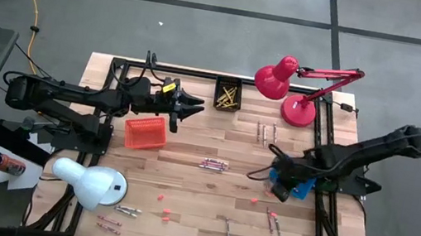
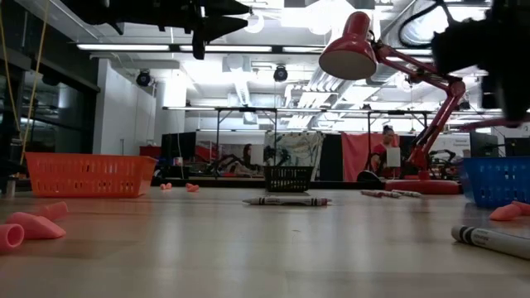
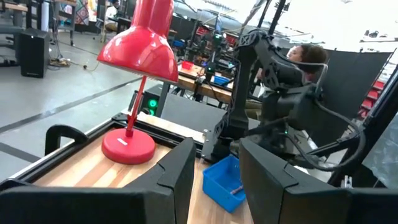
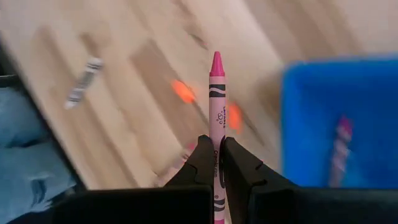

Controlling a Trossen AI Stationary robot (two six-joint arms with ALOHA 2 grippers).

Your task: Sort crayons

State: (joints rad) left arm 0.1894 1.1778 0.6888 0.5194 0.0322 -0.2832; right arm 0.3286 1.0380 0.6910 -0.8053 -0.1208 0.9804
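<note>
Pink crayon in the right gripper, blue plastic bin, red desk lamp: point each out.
Pink crayon (image 4: 216, 106): right wrist view, mid-shaft.
Blue plastic bin (image 4: 348, 87): right wrist view, inner wall.
Red desk lamp (image 3: 138, 46): left wrist view, shade.

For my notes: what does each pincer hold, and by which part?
Right pincer grips a pink crayon by its lower body, tip forward. Left pincer holds nothing.

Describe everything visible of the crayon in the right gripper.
The pink crayon is a thin stick with a bare pointed pink tip and a pink paper wrapper printed with dark bands and marks. The right gripper is shut on its lower part, a dark finger pressing each side, so the tip sticks out straight ahead of the fingers. It is held in the air over the wooden table, beside the blue bin, touching nothing else.
</note>
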